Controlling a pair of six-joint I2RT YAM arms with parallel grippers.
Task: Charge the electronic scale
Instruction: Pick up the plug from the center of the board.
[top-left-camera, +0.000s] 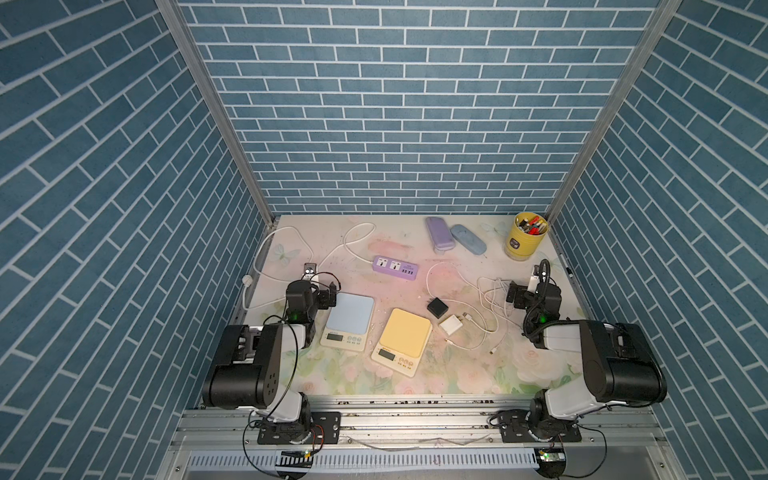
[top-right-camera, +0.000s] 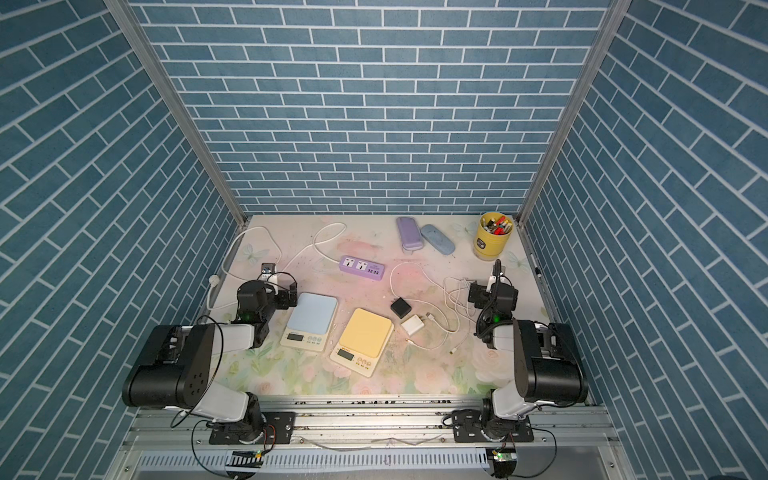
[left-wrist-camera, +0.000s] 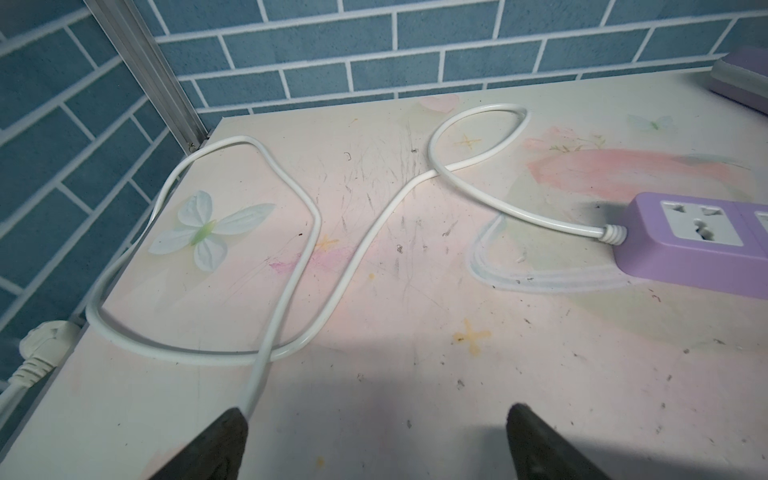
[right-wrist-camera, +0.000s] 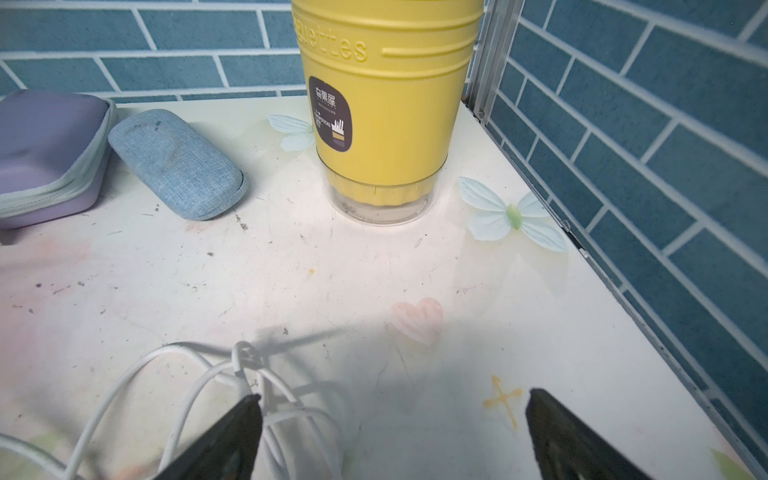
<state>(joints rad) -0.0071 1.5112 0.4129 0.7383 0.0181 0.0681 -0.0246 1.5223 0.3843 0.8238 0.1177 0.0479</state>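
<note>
Opening on both top views. Seeing two electronic scales lying flat on the floral table (top-left-camera: 478, 374): a blue scale (top-left-camera: 349, 318) just beside the left arm, and a yellow scale (top-left-camera: 405, 338) next to it, nearer the front edge, with a narrow gap between. Spotting a black charger (top-left-camera: 437, 308) and a white charger (top-left-camera: 451, 325) near the yellow scale's far corner, with a loose white cable (top-left-camera: 492, 291) tangled beyond them toward the right arm. Further back, picking out a purple power strip (top-left-camera: 395, 268), apart from both scales, trailing a thick white cord (top-left-camera: 351, 251) in loops toward the left rear. Along the back wall: a purple case (top-left-camera: 438, 233), a blue case (top-left-camera: 468, 238), then a yellow cup (top-left-camera: 524, 239) upright in the right rear corner. Placing the left gripper (top-left-camera: 309, 271) to the left of the blue scale and the right gripper (top-left-camera: 539, 270) in front of the yellow cup. Too small here to judge either pincer.

Over to the left wrist. Looking past two dark fingers (left-wrist-camera: 216, 440) spread wide, nothing pinched, left gripper (left-wrist-camera: 376, 415) over scuffed table. Watching the white cord (left-wrist-camera: 360, 249) run in under one fingertip; touching or not, cannot tell. Catching the purple power strip (left-wrist-camera: 698, 237) off to one side, socket face up.

Now the right wrist. Likewise fingers (right-wrist-camera: 582, 440) spread wide, right gripper (right-wrist-camera: 395, 397) holding nothing. Noting white cable (right-wrist-camera: 199, 386) coils by one fingertip, the yellow cup (right-wrist-camera: 386, 104) straight ahead, both cases lying side by side.
</note>
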